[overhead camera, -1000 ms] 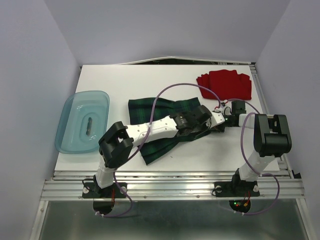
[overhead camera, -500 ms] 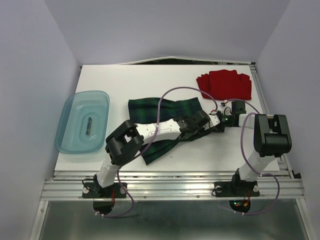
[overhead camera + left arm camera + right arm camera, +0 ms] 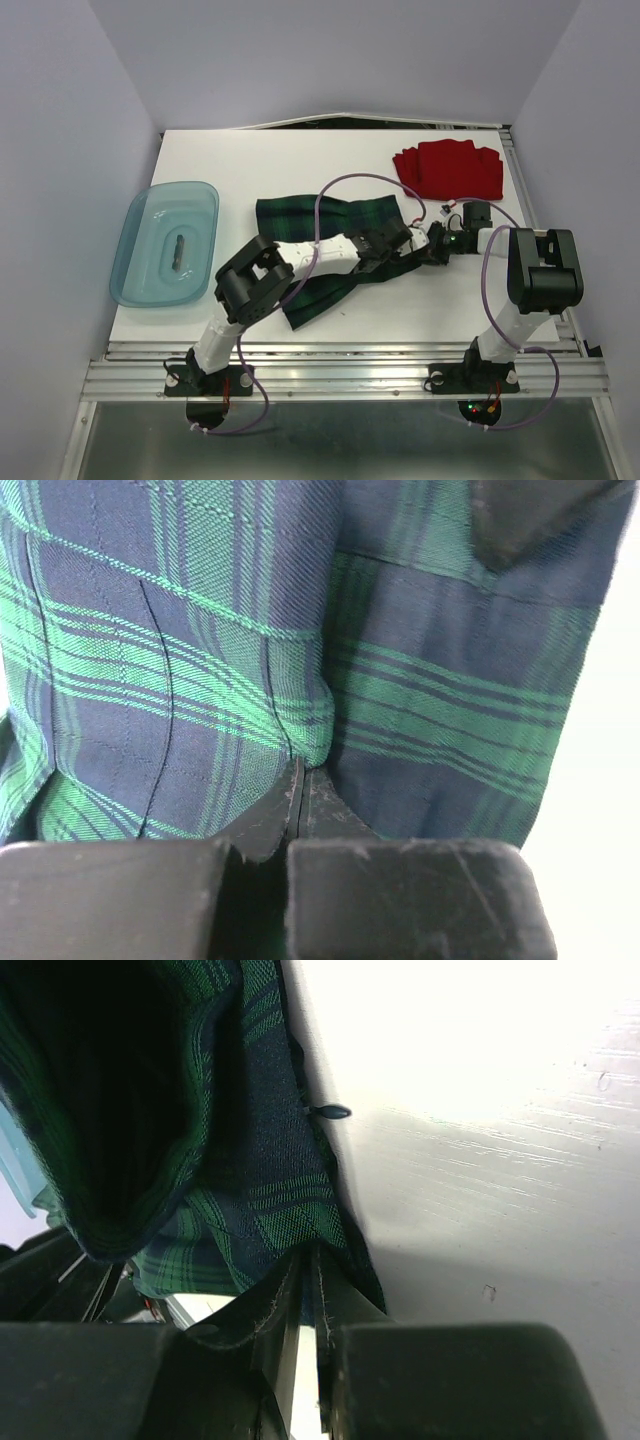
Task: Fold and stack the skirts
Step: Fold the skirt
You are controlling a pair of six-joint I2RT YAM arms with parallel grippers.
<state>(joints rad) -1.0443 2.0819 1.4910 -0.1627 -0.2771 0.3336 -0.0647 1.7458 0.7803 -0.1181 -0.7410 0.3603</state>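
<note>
The plaid skirt (image 3: 300, 225) lies in the middle of the white table (image 3: 230, 160), partly under both arms. My left gripper (image 3: 408, 240) is shut on a fold of the plaid skirt (image 3: 250, 660) near its right edge; the cloth fills the left wrist view. My right gripper (image 3: 425, 243) is shut on the plaid skirt's edge (image 3: 270, 1200) just beside the left one, low over the table. The two grippers nearly touch. The red skirt (image 3: 448, 168) lies folded at the back right, apart from both grippers.
A translucent teal tub (image 3: 165, 243) with a small dark object inside stands at the left edge. Dark cloth shows behind the table's back edge (image 3: 340, 122). A metal rail (image 3: 520, 180) runs along the right side.
My left arm has drawn back a little to the left over the plaid skirt, moving its gripper slightly away from the right gripper. The skirt's right part has shifted slightly. The red skirt has not moved.
</note>
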